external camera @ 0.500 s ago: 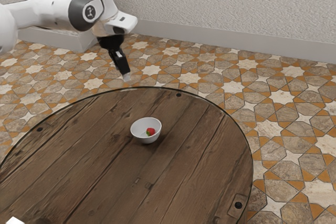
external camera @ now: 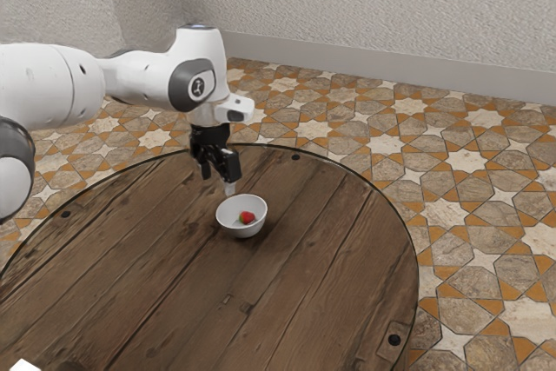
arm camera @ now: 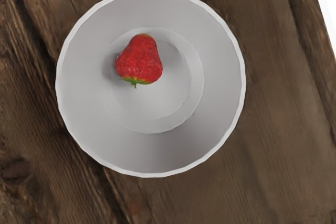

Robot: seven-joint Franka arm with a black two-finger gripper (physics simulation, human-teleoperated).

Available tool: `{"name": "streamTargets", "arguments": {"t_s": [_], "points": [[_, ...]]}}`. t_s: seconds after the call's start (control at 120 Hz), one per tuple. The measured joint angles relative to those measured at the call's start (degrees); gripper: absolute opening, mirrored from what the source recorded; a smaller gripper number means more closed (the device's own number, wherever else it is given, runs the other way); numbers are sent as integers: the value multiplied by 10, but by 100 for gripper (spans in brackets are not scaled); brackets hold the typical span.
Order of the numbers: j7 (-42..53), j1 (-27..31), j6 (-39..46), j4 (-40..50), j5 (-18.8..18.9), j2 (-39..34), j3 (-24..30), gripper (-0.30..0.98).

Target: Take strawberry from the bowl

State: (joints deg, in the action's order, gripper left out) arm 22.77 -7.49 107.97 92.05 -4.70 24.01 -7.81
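The black gripper (external camera: 218, 181) hangs just above the bowl's rim, toward the exterior view's upper left, with its two fingers apart and nothing held. A small white bowl (external camera: 228, 221) stands upright on the wooden table. Inside it lies the red strawberry (external camera: 248, 217). From the wrist view, the strawberry (arm camera: 140, 60) rests on its side on the floor of the bowl (arm camera: 215, 85), off centre, its green leaves at one end.
The round dark wooden table (external camera: 156, 275) has a thin raised rim. A white object (external camera: 24, 366) is partly visible at the exterior view's lower left corner. Beyond the table are a patterned tile floor (external camera: 469, 215) and a pale wall (external camera: 373, 6).
The arm has come down and toward the exterior view's right, bringing my gripper from beyond the table's edge to near the bowl. The strawberry has shifted slightly inside the bowl, which has stayed put.
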Motion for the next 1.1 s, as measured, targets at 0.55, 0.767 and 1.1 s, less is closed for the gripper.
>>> {"name": "streamTargets", "arguments": {"t_s": [0.55,0.767,1.1], "points": [[80,-11,102,3,12,57,4,54],[106,-12,115,5,13,70,4,40],[137,-16,154,21,11,87,4,35]]}}
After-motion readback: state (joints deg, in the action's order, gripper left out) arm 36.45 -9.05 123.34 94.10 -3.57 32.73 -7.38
